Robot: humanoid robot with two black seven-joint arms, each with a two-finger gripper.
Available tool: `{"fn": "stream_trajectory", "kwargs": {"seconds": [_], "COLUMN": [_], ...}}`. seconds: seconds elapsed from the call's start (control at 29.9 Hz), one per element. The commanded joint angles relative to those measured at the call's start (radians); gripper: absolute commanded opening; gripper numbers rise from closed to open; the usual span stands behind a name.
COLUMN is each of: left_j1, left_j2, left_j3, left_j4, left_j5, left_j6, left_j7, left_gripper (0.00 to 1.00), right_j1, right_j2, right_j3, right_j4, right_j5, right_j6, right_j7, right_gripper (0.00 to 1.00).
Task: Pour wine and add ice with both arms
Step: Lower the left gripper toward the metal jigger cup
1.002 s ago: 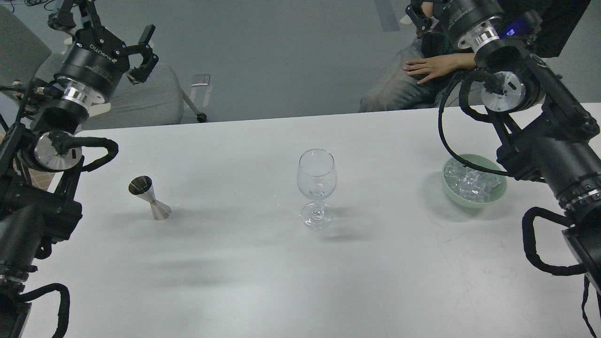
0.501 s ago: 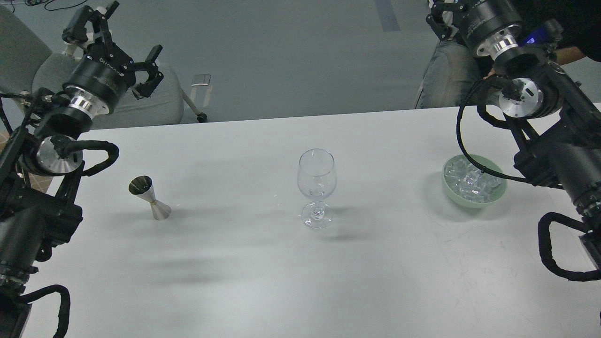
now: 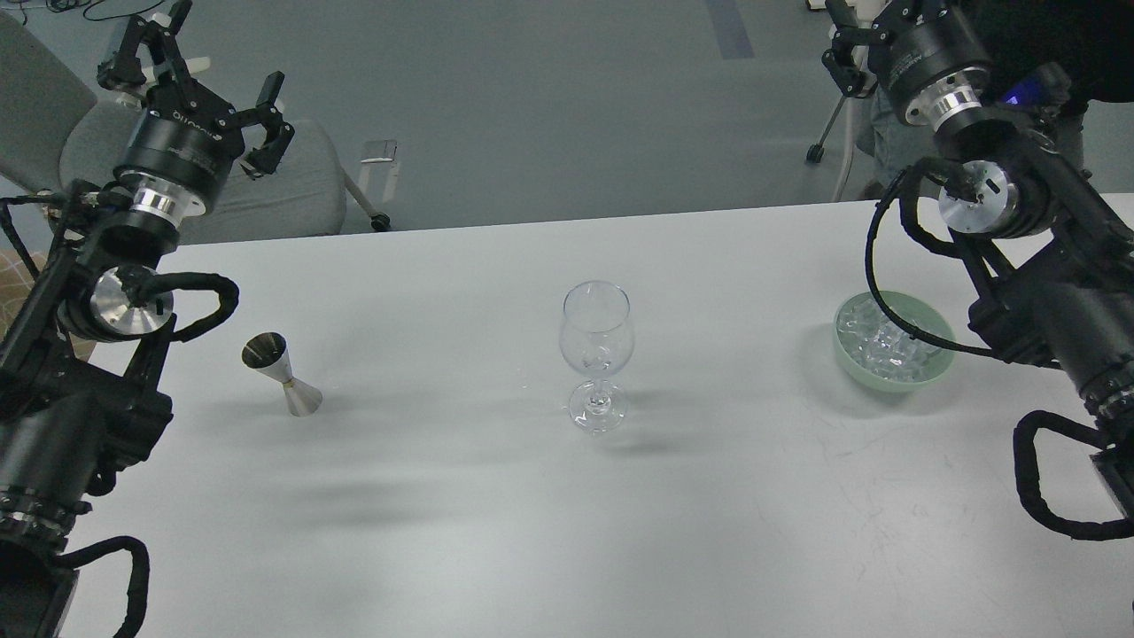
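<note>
Wine glass mid-table, well apart.

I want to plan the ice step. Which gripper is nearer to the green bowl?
The right. The right gripper is raised beyond the table's far edge, behind the green bowl of ice. The left gripper is far across, at the table's other end.

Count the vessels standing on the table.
3: a steel jigger at left, an empty wine glass in the centre, a green bowl of ice at right.
</note>
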Motion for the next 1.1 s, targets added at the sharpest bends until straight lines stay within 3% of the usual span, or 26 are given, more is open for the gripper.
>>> {"fn": "stream_trajectory", "kwargs": {"seconds": [0.0,0.23,0.87,1.07], "left_j1": [0.007,0.005,0.007,0.008], "left_j2": [0.002,-0.007,-0.036,-0.047], "left_j3": [0.024,0.022,0.03,0.03], "left_j4": [-0.001,-0.007,0.018,0.005], "left_j5": [0.006,-0.008,-0.013,-0.014], "left_j6": [-0.013,-0.077,-0.074,-0.08], "left_j7": [0.001,-0.002,-0.002,0.034], "left_gripper": [0.98,0.98,0.98,0.99], "right_j1": [0.0,-0.006,-0.006,-0.022], "right_j2": [0.0,-0.007,0.019,0.019], "right_j3": [0.0,-0.023,-0.072,-0.077], "right_j4": [-0.012,-0.015,-0.011,-0.005], "right_j5": [0.0,0.0,-0.002,-0.002], "right_j6": [0.007,0.01,0.007,0.006], "right_j7": [0.003,0.005,0.006,0.006], "right_gripper": [1.0,1.0,1.0,1.0]}}
